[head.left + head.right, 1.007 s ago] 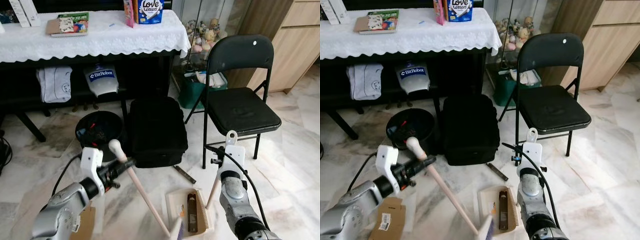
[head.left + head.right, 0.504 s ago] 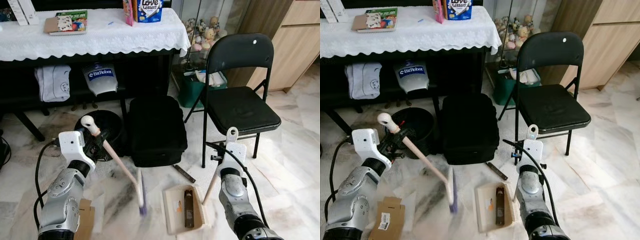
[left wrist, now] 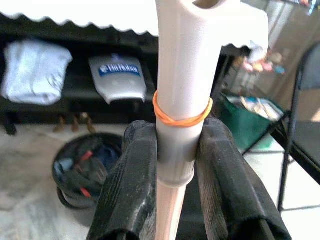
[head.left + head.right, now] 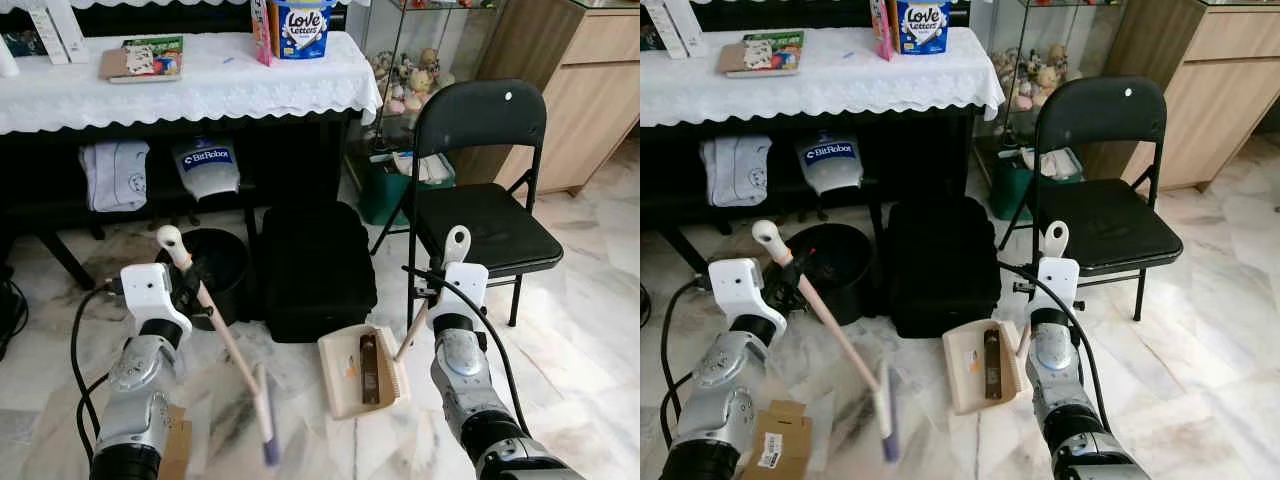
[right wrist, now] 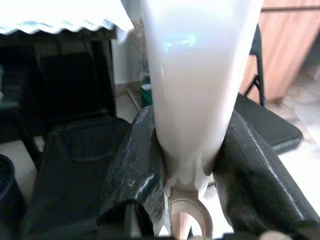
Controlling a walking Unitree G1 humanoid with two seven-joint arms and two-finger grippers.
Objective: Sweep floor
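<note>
Sweeping away from your right gripper [image 5: 187, 165], clamped on the dustpan [image 4: 362, 370] handle, the broom [image 4: 232, 355] held by your left gripper [image 3: 176, 165] has swung farther off. Debris sits in the pan; more strokes likely remain.

The broom [image 4: 215, 335] head is blurred near the floor, and the dustpan [image 4: 357, 368] contents are too small to identify.

Left arm bent, forearm raised; left gripper [image 3: 176, 165] clamped on cream handle, black fingers [image 3: 131, 185] pressing either side. Right arm forward, wrist upright; right gripper [image 5: 187, 165] clamped on broad white handle, fingers [image 5: 137, 165] flanking it.
</note>
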